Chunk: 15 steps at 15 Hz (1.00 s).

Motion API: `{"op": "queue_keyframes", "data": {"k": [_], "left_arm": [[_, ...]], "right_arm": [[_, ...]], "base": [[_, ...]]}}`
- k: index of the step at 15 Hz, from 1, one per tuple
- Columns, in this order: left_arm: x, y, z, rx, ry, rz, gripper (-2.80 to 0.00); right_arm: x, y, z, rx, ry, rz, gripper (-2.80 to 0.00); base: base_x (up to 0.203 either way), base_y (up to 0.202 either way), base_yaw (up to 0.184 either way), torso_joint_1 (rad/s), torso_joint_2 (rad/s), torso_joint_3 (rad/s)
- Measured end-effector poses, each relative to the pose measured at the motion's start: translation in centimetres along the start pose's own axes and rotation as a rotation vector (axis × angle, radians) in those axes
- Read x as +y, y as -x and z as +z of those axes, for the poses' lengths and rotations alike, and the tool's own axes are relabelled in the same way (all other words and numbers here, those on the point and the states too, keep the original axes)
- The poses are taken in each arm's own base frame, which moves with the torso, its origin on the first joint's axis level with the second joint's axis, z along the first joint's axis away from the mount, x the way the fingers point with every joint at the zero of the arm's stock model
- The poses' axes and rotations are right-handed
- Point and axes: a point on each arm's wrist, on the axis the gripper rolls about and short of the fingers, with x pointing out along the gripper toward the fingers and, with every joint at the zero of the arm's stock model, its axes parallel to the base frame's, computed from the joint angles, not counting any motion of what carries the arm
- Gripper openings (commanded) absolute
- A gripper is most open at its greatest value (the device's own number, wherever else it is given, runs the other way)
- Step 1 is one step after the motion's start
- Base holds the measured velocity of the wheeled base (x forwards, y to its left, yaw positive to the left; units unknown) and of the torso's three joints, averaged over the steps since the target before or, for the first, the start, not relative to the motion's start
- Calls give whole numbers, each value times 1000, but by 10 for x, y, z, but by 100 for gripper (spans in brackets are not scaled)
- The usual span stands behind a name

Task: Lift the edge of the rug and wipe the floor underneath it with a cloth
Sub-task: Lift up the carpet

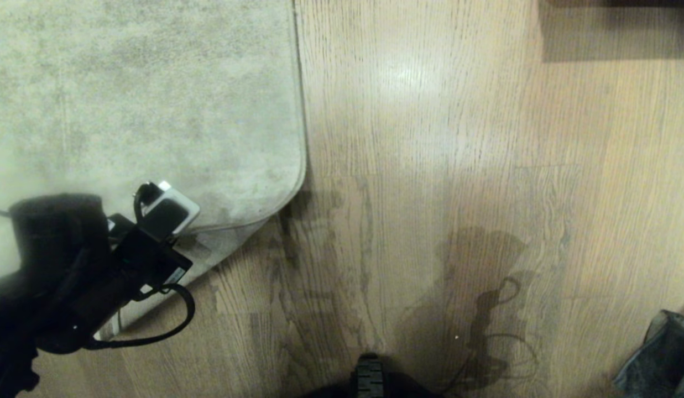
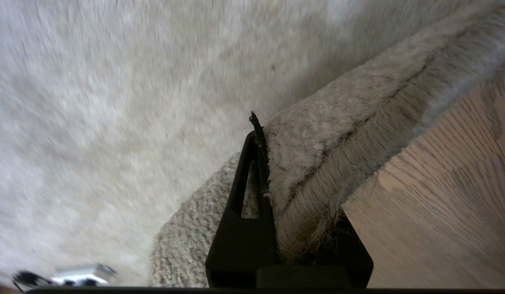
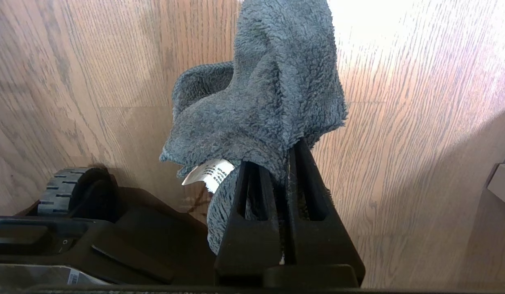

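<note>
From where I stand, the job looks about half set up and the real wiping not yet begun. The left gripper (image 2: 272,171) is down at the near corner of the rug, its 2 black fingers (image 2: 252,163) pinched narrow on the rug edge (image 2: 338,134), which bulges up between them in a thick fold of pale pile with the fringe-like border showing. In the head view the left arm (image 1: 71,265) hangs over that same corner, and the rug edge (image 1: 231,237) there is peeled up and turned, with a lighter strip showing along it, so the lifting step seems to be under way; how high the corner stands off the floor I cannot tell. The floor (image 1: 430,166) of wood-grain planks lies bare to the right of the rug. The cloth (image 3: 260,102) is well apart from all this: it is clamped in the right gripper (image 3: 287,192), whose fingers are closed tight on the grey fluffy fabric, a white care label (image 3: 209,173) dangling beside them, and it hangs above the planks next to the robot's base (image 3: 93,228). In the head view a dark corner of the cloth (image 1: 659,354) peeks in at the lower right. What remains, I judge, is to raise the corner enough, bring the cloth across beneath it, rub the boards, then lay the rug back.
</note>
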Motion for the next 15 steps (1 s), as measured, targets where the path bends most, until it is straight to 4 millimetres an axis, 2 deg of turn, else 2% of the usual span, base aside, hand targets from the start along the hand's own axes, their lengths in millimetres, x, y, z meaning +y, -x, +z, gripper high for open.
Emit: {"op": "queue_keyframes", "data": {"k": [3, 15], "left_arm": [[0, 5, -11, 29, 42, 0, -280], [-5, 11, -25, 74, 62, -10, -280]], "right_arm": [[0, 0, 0, 0, 0, 0, -280], [0, 0, 0, 0, 0, 0, -280]], "base": [[0, 0, 0, 0, 0, 0], [0, 0, 0, 0, 0, 0]]}}
